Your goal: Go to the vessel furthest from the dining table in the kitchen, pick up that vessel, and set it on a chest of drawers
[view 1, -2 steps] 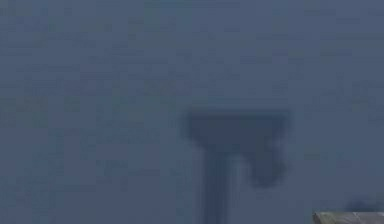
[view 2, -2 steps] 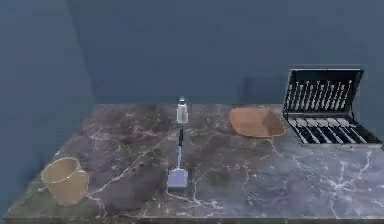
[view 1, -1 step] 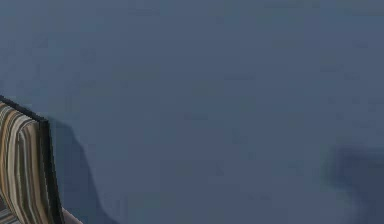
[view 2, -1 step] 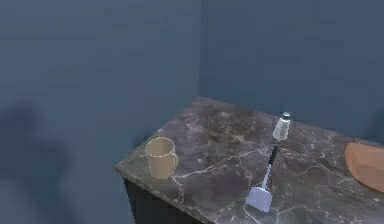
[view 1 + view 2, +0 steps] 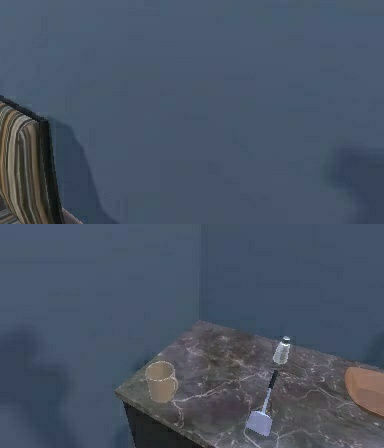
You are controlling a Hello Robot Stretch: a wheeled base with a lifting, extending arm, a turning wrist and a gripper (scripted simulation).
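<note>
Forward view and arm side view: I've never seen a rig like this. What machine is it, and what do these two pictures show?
It's a simulated wheeled robot with one arm. The forward view looks ahead: a plain blue wall and a striped fabric chair at lower left. The arm side view looks sideways from the body: a dark marble countertop carrying a tan cup, a small metal-capped shaker, a black-handled metal spatula and, at the right edge, an orange-brown dish.

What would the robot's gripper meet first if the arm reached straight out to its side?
Probably the marble counter, and on it the tan cup lies nearest that line. Height and depth are unclear here, so this is only a likely guess.
</note>
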